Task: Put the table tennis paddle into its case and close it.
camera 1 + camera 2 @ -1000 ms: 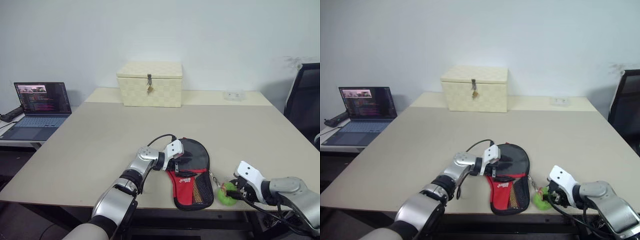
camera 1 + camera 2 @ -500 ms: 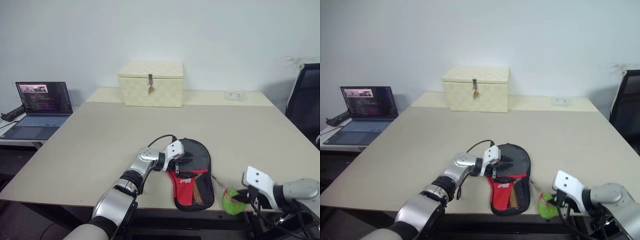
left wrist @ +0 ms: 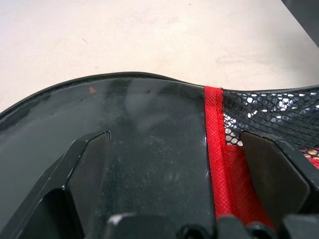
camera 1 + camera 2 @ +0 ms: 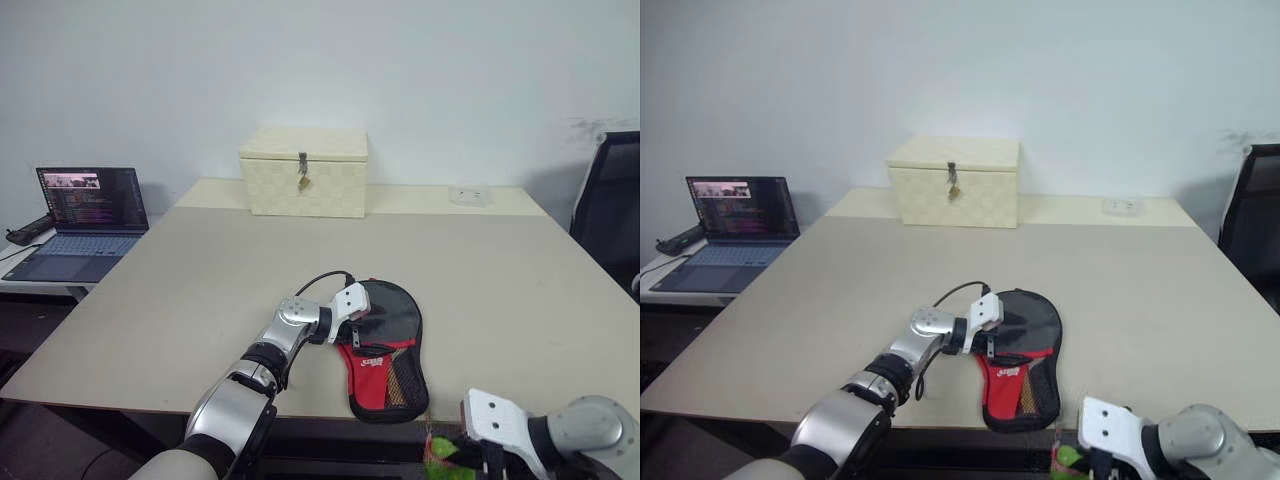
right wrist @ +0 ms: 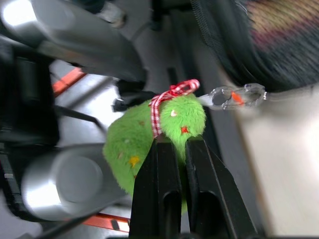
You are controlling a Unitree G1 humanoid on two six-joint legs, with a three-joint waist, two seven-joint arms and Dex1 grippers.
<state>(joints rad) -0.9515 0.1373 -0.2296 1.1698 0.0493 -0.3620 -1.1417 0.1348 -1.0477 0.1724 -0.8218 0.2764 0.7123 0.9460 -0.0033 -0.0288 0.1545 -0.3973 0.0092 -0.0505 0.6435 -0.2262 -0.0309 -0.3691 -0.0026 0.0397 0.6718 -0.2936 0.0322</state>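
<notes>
Paddle-shaped soft case (image 4: 385, 355), made of black fabric with a red panel bearing a white logo and a black mesh pocket, was laid flat near the front edge of the large beige rectangular table (image 4: 200, 280), its round end pointing away from the robot. A reddish-brown shape was seen through the mesh at the narrow end; whether that was the paddle could not be told.

A cream woven box with a metal latch (image 4: 304, 184) was placed at the far side of the table, well apart from the case. An open dark laptop with a lit screen (image 4: 85, 225) was set on a separate surface to the left. A black chair (image 4: 612, 205) was visible at the right edge.

The left gripper (image 4: 356, 318) was rested on the round black end of the case. In the left wrist view its two black fingers (image 3: 84, 172) were spread wide, one on the black fabric and the other over the red seam and mesh, with nothing clamped between them.

The right gripper (image 5: 180, 144) was positioned below the front edge of the table. Its fingers were closed on a small green plush ball with a red-and-white checked ribbon (image 5: 149, 134). A clear clasp (image 5: 237, 95) was seen beside the ball, extending toward the case.
</notes>
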